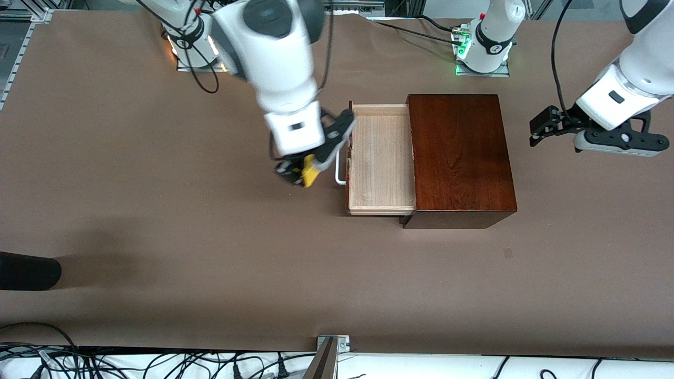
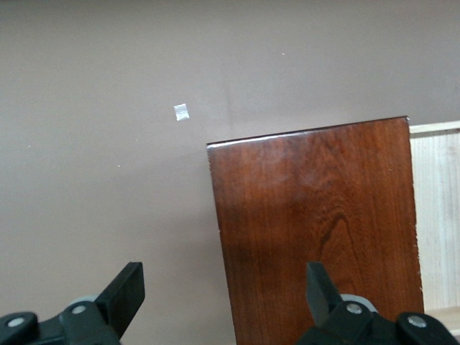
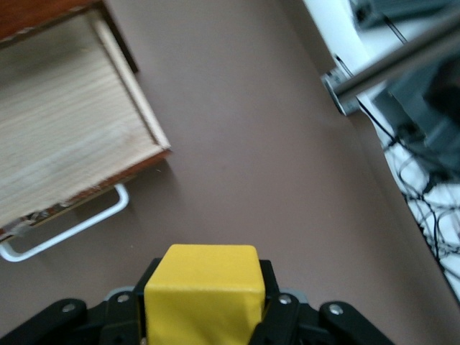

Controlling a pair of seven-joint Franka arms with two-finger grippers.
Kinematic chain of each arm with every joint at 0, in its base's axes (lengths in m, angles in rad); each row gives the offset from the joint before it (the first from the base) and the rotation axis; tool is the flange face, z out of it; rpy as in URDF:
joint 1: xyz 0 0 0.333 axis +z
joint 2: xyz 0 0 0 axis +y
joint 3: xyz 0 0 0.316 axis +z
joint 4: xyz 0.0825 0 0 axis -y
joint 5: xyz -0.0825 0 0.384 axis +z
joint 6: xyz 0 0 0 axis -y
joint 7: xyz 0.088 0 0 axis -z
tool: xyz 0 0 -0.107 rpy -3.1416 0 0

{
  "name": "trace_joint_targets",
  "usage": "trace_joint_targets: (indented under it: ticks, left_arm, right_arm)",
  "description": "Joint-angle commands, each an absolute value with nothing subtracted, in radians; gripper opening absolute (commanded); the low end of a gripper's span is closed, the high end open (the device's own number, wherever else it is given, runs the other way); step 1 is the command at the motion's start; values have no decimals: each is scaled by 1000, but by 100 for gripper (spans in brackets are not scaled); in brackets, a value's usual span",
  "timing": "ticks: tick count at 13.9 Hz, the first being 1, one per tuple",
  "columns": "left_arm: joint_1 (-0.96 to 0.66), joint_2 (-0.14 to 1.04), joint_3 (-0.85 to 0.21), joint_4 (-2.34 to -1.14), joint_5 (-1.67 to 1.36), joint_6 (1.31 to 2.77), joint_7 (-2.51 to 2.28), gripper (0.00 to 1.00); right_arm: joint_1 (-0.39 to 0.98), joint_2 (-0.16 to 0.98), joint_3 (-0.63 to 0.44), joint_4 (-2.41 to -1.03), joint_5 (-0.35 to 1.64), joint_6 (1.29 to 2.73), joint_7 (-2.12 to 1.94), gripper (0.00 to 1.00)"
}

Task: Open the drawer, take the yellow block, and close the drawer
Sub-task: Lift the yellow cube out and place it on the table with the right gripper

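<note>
Front view, nearest item first: a metal bracket [image 1: 333,343] sits at the table edge closest to the camera, with loose cables [image 1: 158,364] along that edge. The brown table [image 1: 158,237] carries one small pale mark [image 1: 508,253], nearer to the camera than the wooden box [image 1: 461,158].

The right gripper [image 1: 298,173] is in the air over bare table just in front of the drawer's white bar handle [image 1: 340,167]. Its fingers are about half open, held apart by the yellow block [image 1: 309,173]. The right wrist view confirms this: the yellow block [image 3: 203,296] sits clamped between the dark fingers [image 3: 277,305], with the handle [image 3: 68,233] and the drawer front edge visible past it. The block is out of the drawer and clear of the table surface.

The drawer [image 1: 380,158] stands pulled out of the box toward the right arm's end of the table. Its pale wood interior shows bare. The box itself is dark reddish-brown, with a flat glossy top.

The left gripper [image 1: 545,126] hangs over the table at the left arm's end, apart from the box. This arm is moving. In the left wrist view its fingers [image 2: 126,291] are spread wide and hold nothing, with the box top [image 2: 316,230] below them.

Farthest from the camera, the two arm bases [image 1: 482,50] stand along the table edge.
</note>
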State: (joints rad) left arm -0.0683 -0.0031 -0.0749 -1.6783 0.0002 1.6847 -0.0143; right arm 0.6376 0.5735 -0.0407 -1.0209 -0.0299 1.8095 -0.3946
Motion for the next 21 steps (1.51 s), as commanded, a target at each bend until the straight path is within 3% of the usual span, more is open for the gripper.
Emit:
trace_joint_targets:
  ticks: [1, 5, 8, 11, 15, 17, 21]
  left_arm:
    - [-71, -8, -127, -1667, -20, 1667, 3, 100]
    - [-71, -8, -279, -1667, -18, 1629, 0, 100]
    - [-80, 61, -443, -1648, -28, 1605, -12, 100]
    - [-92, 168, -529, -1606, -205, 1609, -38, 100]
    - [-225, 377, -537, -1470, -252, 1609, -160, 100]
    - [-271, 434, -535, -1447, -227, 1624, -112, 100]
    - [-284, 501, -535, -1448, -158, 1778, 309, 100]
  right_arm:
    - [478, 522, -18, -1070, 104, 1793, -382, 0]
    - [254, 345, -21, -1438, 164, 1798, -313, 0]
    - [190, 301, -67, -1668, 143, 1851, -263, 0]
    - [170, 301, -72, -1859, 66, 2049, -198, 0]
    - [170, 321, -71, -2124, 32, 2410, -106, 0]
    - [172, 342, -71, -2184, 38, 2500, -97, 0]
    - [172, 408, -71, -2183, 41, 2519, -54, 0]
